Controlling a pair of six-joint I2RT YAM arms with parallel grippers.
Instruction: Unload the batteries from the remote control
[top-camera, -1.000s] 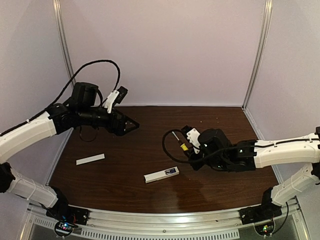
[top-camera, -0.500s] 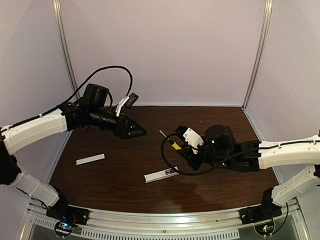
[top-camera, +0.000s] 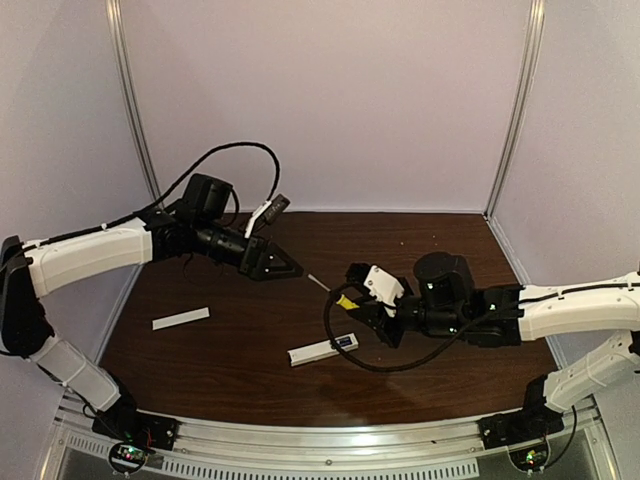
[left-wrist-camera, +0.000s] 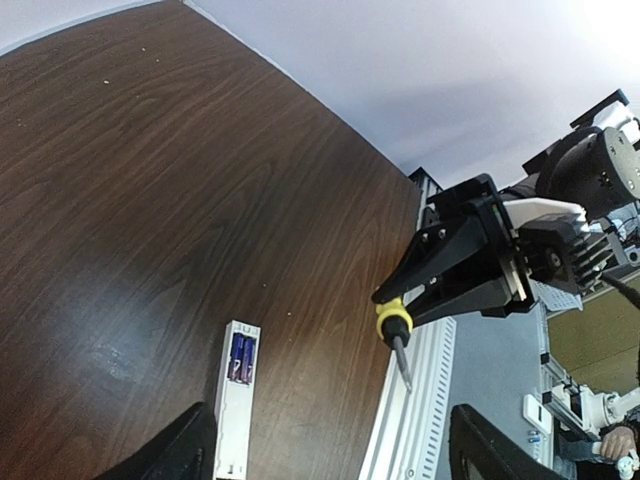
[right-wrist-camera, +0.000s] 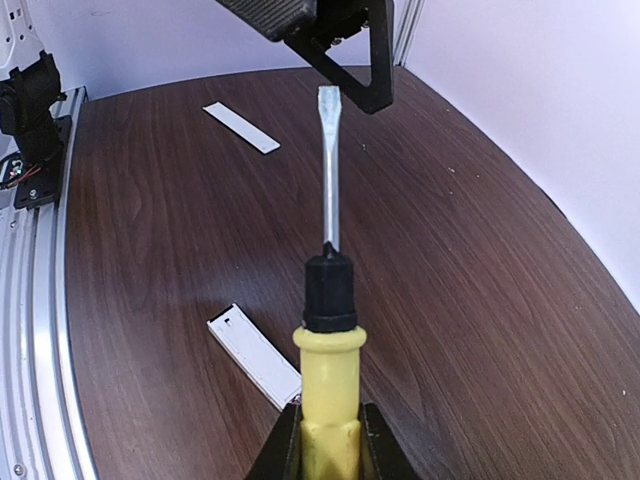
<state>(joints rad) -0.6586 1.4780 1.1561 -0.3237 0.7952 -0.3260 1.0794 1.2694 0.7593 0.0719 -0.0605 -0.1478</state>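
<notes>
The slim white plastic remote control (top-camera: 318, 351) lies flat on the dark wood-grain table (top-camera: 440, 240) in the lower middle of the top view, and the recess at its right end shows two small blue-purple batteries (left-wrist-camera: 240, 358) side by side. Up and right of it the right gripper (top-camera: 356, 301) is clamped on the yellow handle of the screwdriver (right-wrist-camera: 327, 300). Its thin metal blade points at the left gripper (top-camera: 288, 269), whose black fingers are spread wide and empty, while a flat white cover strip (top-camera: 181, 318) lies well apart at the left.
</notes>
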